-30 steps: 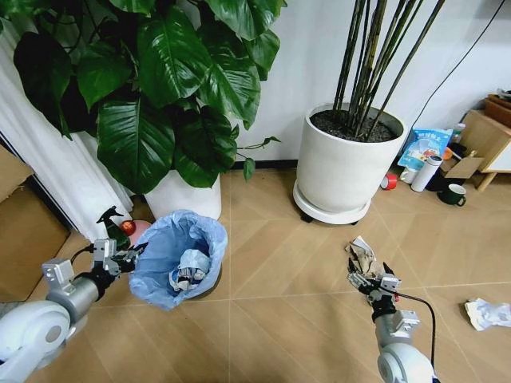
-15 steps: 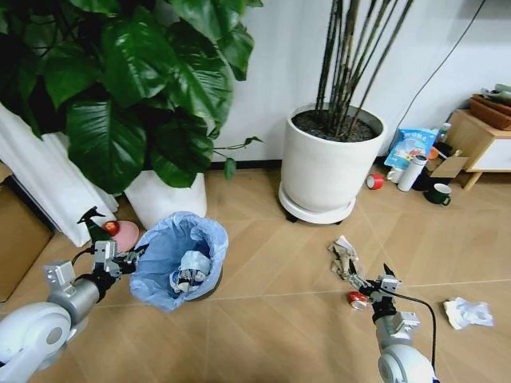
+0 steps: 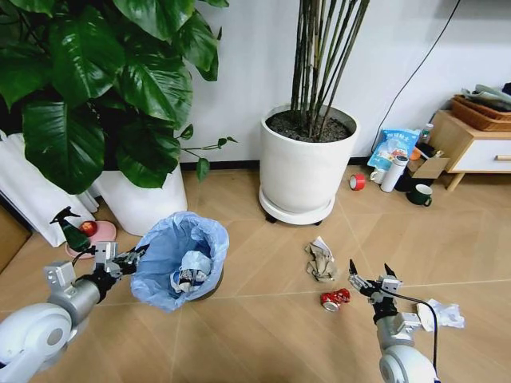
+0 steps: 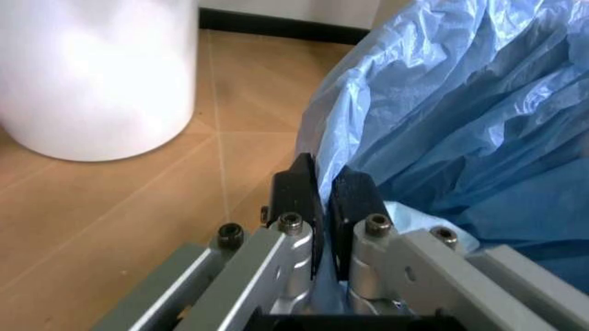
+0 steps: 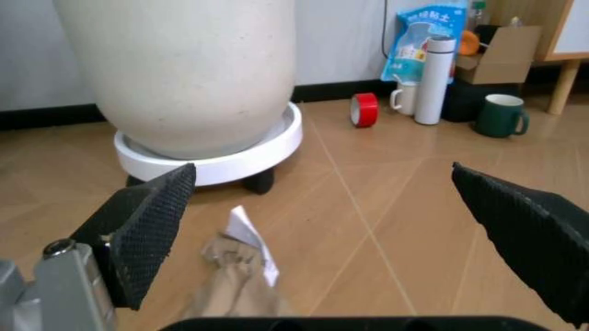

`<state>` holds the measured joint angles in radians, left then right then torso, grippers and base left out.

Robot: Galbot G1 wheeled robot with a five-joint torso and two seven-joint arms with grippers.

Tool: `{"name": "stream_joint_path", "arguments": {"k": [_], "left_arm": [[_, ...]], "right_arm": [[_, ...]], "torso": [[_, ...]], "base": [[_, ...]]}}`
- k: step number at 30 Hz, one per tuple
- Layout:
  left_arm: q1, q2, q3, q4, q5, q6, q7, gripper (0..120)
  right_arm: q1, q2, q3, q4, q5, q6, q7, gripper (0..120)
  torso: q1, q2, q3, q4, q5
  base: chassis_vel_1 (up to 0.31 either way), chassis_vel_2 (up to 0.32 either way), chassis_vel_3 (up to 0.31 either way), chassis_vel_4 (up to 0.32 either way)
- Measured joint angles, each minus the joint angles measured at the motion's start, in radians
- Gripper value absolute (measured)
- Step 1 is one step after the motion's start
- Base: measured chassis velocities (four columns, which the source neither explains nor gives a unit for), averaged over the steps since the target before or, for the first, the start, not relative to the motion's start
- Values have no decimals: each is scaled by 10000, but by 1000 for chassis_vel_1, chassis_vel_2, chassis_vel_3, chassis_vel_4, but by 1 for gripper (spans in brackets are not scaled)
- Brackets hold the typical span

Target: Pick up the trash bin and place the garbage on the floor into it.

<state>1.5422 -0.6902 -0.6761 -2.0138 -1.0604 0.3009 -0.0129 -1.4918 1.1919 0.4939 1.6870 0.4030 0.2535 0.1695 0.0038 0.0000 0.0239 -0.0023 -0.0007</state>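
The left gripper (image 3: pixel 126 259) is clamped on the rim of the small round black trash bin lined with a crinkly light-blue plastic bag (image 3: pixel 180 259); in the left wrist view its two black pads (image 4: pixel 296 196) pinch the bag's folded edge between them. The bin hangs just ahead of that gripper, tilted, with some pale litter already lying inside.

The right gripper (image 3: pixel 367 277) hovers low over the tan herringbone tile floor (image 3: pixel 263 335) with its fingers spread wide apart and nothing between them. The step in hand looks like the approach to a floor piece. Just beside that gripper, toward the bin's side, lies a crushed red can (image 3: pixel 334 299); a little farther ahead of it is a crumpled brown paper wad (image 3: pixel 321 259), which also sits beneath the open fingers in the right wrist view (image 5: pixel 234 283). A crumpled white tissue (image 3: pixel 441 314) lies on the gripper's outer side.

The next move likely calls for lowering the open fingers around one piece and closing, then carrying it across to the bin.

Beyond the paper stands a big white round plant pot on a wheeled base (image 3: pixel 307 167); red tape, a white bottle and a dark green mug sit well apart near the wall, clear of the reach. Nothing blocks the path between gripper and bin.
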Motion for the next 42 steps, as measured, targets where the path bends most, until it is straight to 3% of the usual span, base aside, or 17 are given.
{"name": "stream_joint_path", "arguments": {"k": [28,35,42], "left_arm": [[-55,-58,34,39,23,2,-19,0],[-75,60,82,91,-33,4,-28,0],[-75,116,146,245,-67,5,-44,0]], "right_arm": [[87,-105,-187,-179,-255,-64,-126,100],[435,-491,-1651,-415,54,-547,455,100],[1137,344,-3493,-645,1342,-1421,1954,100]], "torso": [[0,0,0,-1,2],[1,0,1,0,-9],[1,-1,0,1,-1]], "base": [[-108,-103,105,100],[0,0,0,0],[0,0,0,0]]}}
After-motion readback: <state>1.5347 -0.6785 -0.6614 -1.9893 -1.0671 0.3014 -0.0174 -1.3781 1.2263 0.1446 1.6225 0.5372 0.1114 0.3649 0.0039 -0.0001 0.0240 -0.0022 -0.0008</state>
